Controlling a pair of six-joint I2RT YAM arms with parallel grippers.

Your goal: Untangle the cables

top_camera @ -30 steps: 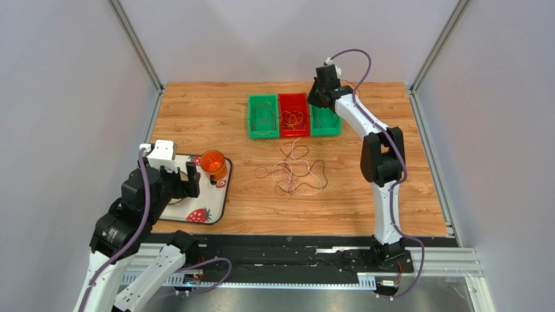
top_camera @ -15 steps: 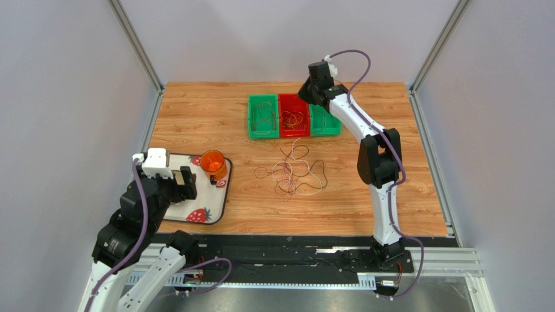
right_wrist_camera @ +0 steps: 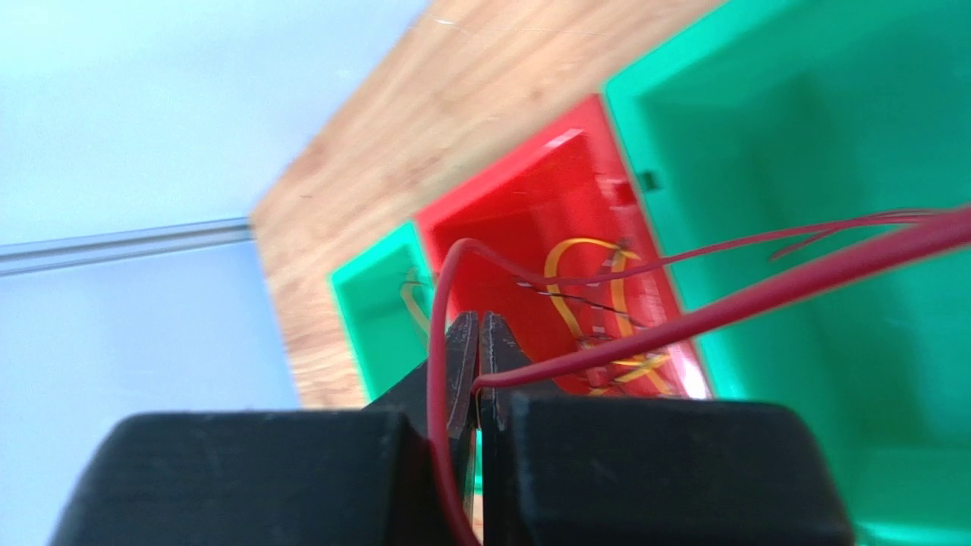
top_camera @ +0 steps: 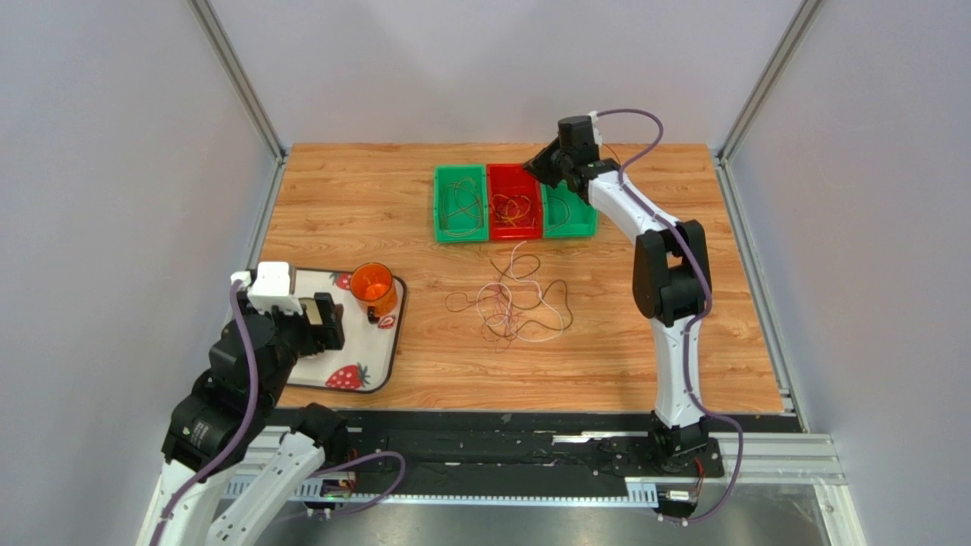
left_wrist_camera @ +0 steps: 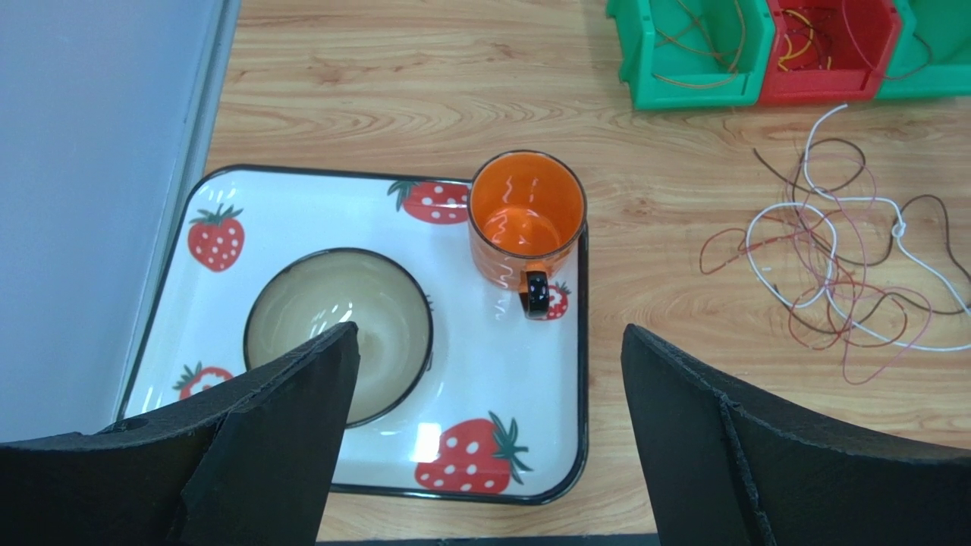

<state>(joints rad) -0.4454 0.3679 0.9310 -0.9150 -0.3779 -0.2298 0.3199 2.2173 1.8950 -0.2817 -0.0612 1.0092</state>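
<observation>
At the near left corner of the counter [top_camera: 342,193], the left end effector [left_wrist_camera: 484,347] hangs wide open over a strawberry-patterned tray [left_wrist_camera: 285,222] and holds nothing. A bowl [left_wrist_camera: 339,330] and an orange mug [left_wrist_camera: 527,216] sit on the tray below it, well apart from the work.

Towards the middle of the counter lies the loose tangle of cables [top_camera: 515,305]. They are thin whitish, brown and dark red wires, looped over one another and lying flat on the wood.

Beyond the tangle, three bins stand side by side: a green bin [top_camera: 459,205], a red bin [top_camera: 514,201] and a second green bin [top_camera: 570,214]. The first two have a few wires coiled inside. Above them the right end effector [right_wrist_camera: 476,341] is pinched shut on a red cable [right_wrist_camera: 729,307]. That cable trails out across the second green bin, with the yellow wires in the red bin just behind it.

To my eye these wires weigh almost nothing. They look limp but a little springy, so they will likely hold their curl rather than lie straight. Being so thin, they would slip easily from a loose pinch.

Pulling on one wire would probably drag its neighbours along or tighten a crossing. A free end, or an outer loop clear of the knot such as the whitish one, looks like the best place to take hold. A slow, upward lift seems safest.
</observation>
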